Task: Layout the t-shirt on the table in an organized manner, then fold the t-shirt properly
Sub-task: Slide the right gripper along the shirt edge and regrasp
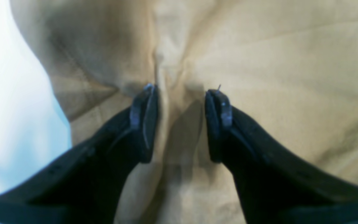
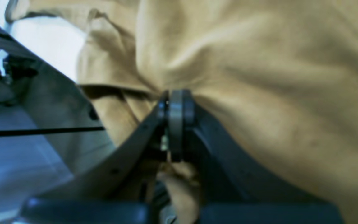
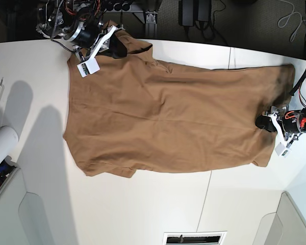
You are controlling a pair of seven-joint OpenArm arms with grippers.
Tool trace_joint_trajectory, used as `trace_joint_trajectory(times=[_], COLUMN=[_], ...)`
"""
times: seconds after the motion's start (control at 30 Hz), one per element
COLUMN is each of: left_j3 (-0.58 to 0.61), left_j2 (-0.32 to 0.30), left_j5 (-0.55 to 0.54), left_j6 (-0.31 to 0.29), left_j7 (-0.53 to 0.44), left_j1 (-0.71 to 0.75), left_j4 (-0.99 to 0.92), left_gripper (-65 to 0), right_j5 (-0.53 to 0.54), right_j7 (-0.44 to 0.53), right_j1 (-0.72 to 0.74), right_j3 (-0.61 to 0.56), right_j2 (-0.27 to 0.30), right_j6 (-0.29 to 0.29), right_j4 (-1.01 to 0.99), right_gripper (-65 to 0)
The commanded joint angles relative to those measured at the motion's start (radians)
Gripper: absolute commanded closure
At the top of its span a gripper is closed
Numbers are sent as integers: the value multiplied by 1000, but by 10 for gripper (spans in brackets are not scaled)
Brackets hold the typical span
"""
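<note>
The tan-brown t-shirt (image 3: 163,127) lies spread across the white table (image 3: 143,209), reaching from the far left corner to the right edge. My right gripper (image 3: 115,46) is at the shirt's far left corner. The right wrist view has its pads (image 2: 176,99) pressed together on a bunch of the t-shirt (image 2: 259,77), with creases fanning out from the pinch. My left gripper (image 3: 265,122) rests on the shirt's right end. In the left wrist view the left gripper (image 1: 182,93) stands open, its fingers straddling a raised ridge of the t-shirt (image 1: 275,62).
A white roll (image 3: 0,148) lies at the left table edge. Light grey moulded panels sit at the near left corner (image 3: 41,214) and the near right corner (image 3: 290,219). A thin dark seam (image 3: 206,194) crosses the tabletop. Cables and equipment crowd the far edge (image 3: 194,13).
</note>
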Motion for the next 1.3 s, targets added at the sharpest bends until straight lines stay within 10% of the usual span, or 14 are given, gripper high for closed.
trace_joint_trajectory(times=[0.0,0.47,0.93,1.27], left_j3=[-3,-3,-3,-3], left_j2=[-14,-16,-65,-12], left_j5=[14,50,-29,205], left_j6=[-2,-2,-2,-2], left_j7=[9,11,17,-161], left_j1=[-15,-15,5,0], left_j4=[5,5,6,5], left_gripper=[-286,-286,-286,-286], right_j5=[21,-215,-329,-401], right_j7=[19,96,193,200], right_j1=[-2,211,417,555], right_j3=[0,1,5,52], right_j2=[5,5,22,27], right_j6=[12,-58,-104,-137], right_j4=[42,79,-340,-458], right_gripper=[0,0,0,0])
